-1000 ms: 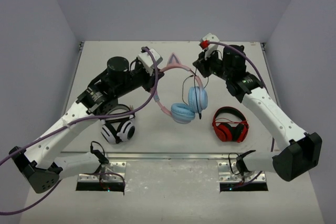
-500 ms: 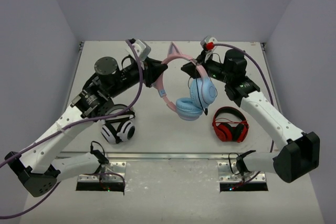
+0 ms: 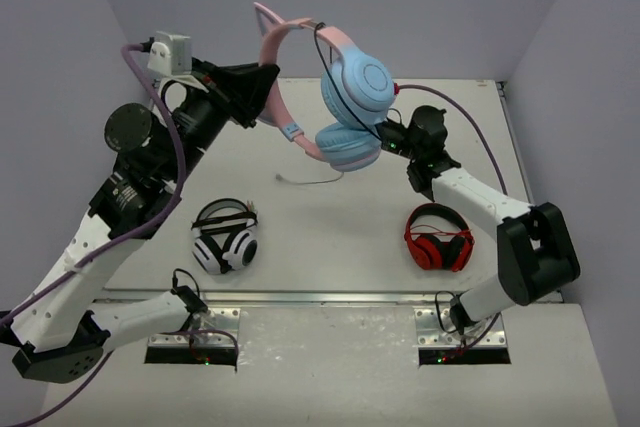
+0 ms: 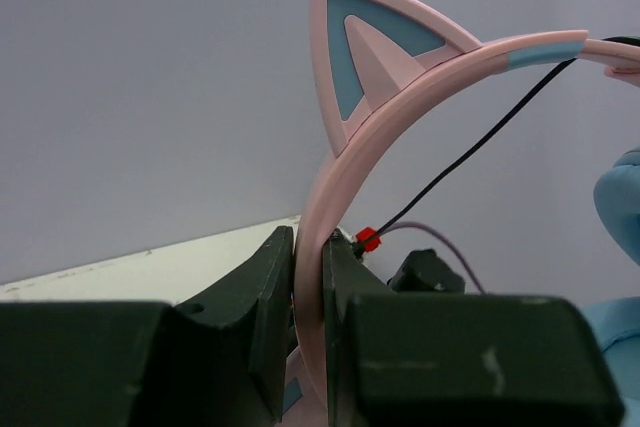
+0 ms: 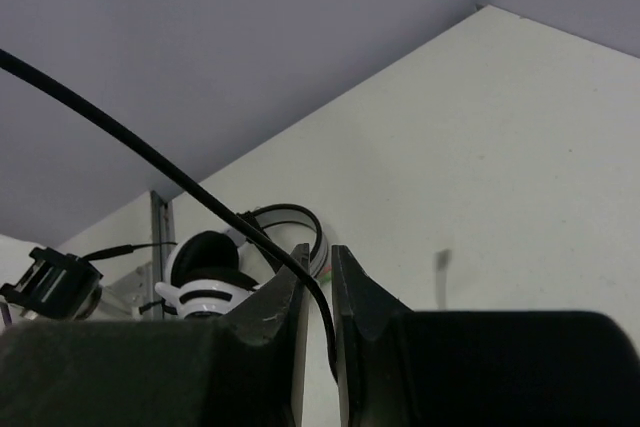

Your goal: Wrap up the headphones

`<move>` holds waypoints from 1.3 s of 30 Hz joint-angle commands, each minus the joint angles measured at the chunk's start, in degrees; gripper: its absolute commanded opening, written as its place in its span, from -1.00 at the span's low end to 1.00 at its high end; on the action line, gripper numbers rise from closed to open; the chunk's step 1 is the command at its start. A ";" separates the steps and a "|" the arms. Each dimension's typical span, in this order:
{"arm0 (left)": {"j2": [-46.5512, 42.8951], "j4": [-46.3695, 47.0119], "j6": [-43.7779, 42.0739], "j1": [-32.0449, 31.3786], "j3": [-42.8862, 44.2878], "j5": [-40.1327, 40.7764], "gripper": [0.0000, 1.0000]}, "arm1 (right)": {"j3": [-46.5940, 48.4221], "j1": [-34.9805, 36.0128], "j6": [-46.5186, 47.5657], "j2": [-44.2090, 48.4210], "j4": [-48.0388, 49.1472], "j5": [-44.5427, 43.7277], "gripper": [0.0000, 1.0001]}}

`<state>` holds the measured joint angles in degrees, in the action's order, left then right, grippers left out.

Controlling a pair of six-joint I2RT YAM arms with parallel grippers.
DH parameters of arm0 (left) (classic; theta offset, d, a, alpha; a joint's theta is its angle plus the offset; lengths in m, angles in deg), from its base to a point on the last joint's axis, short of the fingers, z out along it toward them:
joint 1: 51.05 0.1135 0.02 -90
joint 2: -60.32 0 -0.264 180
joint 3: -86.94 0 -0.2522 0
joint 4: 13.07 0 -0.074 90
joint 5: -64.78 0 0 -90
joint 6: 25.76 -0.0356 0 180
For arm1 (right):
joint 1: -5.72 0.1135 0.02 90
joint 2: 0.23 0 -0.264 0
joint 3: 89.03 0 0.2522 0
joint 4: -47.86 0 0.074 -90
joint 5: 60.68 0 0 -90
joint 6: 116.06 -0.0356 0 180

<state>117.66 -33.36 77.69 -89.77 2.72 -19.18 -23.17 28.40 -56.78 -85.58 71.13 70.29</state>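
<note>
The headphones [image 3: 357, 82], with light blue earcups and a pink cat-ear headband, hang high above the table. My left gripper [image 3: 263, 85] is shut on the pink headband [image 4: 345, 187], and a cat ear [image 4: 368, 47] stands just beyond its jaws. The thin black cable [image 4: 470, 152] runs from the headband across the earcups and down to my right gripper [image 3: 386, 143]. In the right wrist view, that gripper [image 5: 318, 282] is shut on the cable [image 5: 150, 162]. A loose end of the cable [image 3: 310, 180] swings in the air above the table.
Black-and-white striped headphones [image 3: 225, 237] lie at the near left and also show in the right wrist view [image 5: 205, 282]. Red-and-black headphones [image 3: 438, 239] lie at the near right. Grey walls enclose the table on three sides.
My left arm has lifted the headphones high and swung them up off the table. My right gripper has moved in beside the lower earcup, holding the cable.
</note>
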 commanded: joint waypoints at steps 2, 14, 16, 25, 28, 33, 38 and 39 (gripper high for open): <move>-0.30 7.41 7.38 -0.66 6.83 5.81 -0.99 | 0.11 0.00 -8.38 -3.34 13.93 2.54 -0.70; 4.27 0.37 8.52 -0.66 15.80 22.78 -0.99 | -4.10 3.34 -11.90 -6.25 23.33 2.36 -0.97; 5.50 -0.33 8.69 -0.66 16.50 26.36 -0.99 | -7.17 3.95 -13.30 -5.45 26.85 1.75 -0.97; 11.64 3.44 4.32 -0.31 17.65 48.25 -0.99 | -17.46 10.10 -10.87 4.21 27.93 -0.89 -0.97; 16.30 5.29 0.71 0.31 21.59 50.20 -0.99 | -18.69 11.77 -7.61 8.68 23.62 -2.73 -0.97; 24.55 0.64 -1.41 5.05 29.60 49.15 -0.99 | -20.02 12.83 -5.67 14.93 18.09 -3.18 -0.97; 27.82 0.02 -2.54 8.65 30.83 48.18 -0.99 | -19.05 13.27 -3.12 18.71 11.33 -1.95 -0.97; 29.13 1.24 -3.86 8.83 30.92 48.88 -0.99 | -18.70 13.36 -2.60 19.33 9.74 -1.69 -0.97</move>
<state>146.49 -38.93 74.96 -82.39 30.15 27.95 -43.22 41.06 -62.31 -68.02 86.76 67.84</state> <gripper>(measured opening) 0.120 0.020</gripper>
